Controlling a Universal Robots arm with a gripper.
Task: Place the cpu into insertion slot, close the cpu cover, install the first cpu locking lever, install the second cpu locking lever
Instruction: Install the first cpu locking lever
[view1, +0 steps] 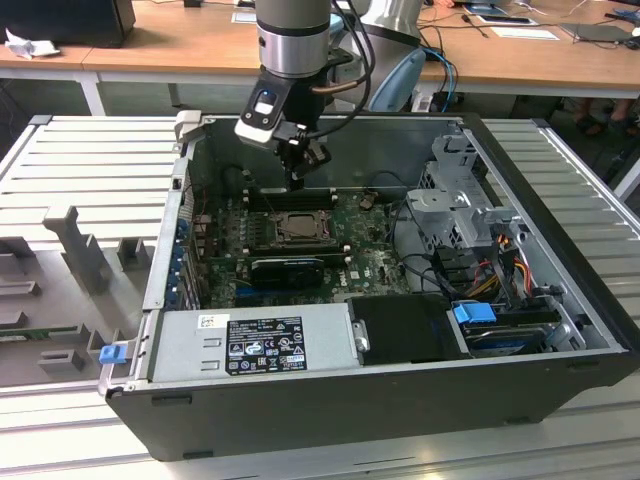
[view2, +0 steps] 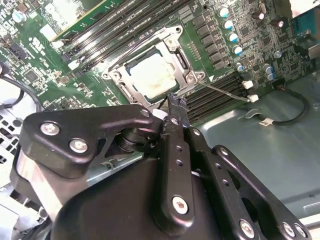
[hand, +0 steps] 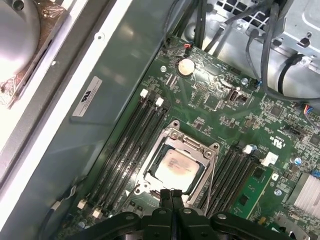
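Inside the open computer case (view1: 330, 410), seen in the exterior view, the arm (view1: 295, 40) reaches down from the far side, and the gripper (view1: 297, 180) hangs just above the far edge of the insertion slot (view1: 272, 228), near the middle of the green board (view1: 375, 258). In both wrist views the gripper (view2: 172, 97) (hand: 172, 192) has its two black fingers (hand: 166, 196) pressed together, and nothing can be seen between them. Its tip stands at the socket's edge; whether it touches the metal there cannot be told. The cpu (hand: 175, 167) (view2: 150, 75), a pale square chip, lies flat in the insertion slot (view2: 131, 66). The cpu cover (hand: 192, 141) (view2: 142, 50), a silvery frame, lies down around the chip, which shows through its central window. A thin metal lever (view2: 225, 91) runs out from one corner of the socket and slants across the neighbouring memory slots (view2: 220, 92). Further memory slots (hand: 125, 145) flank the opposite side of the socket. A round coin cell (hand: 186, 66) sits on the board beyond the socket, near a bundle of dark cables (hand: 272, 45). At the case's near wall a grey labelled box (view1: 265, 345) lies well apart from the gripper.
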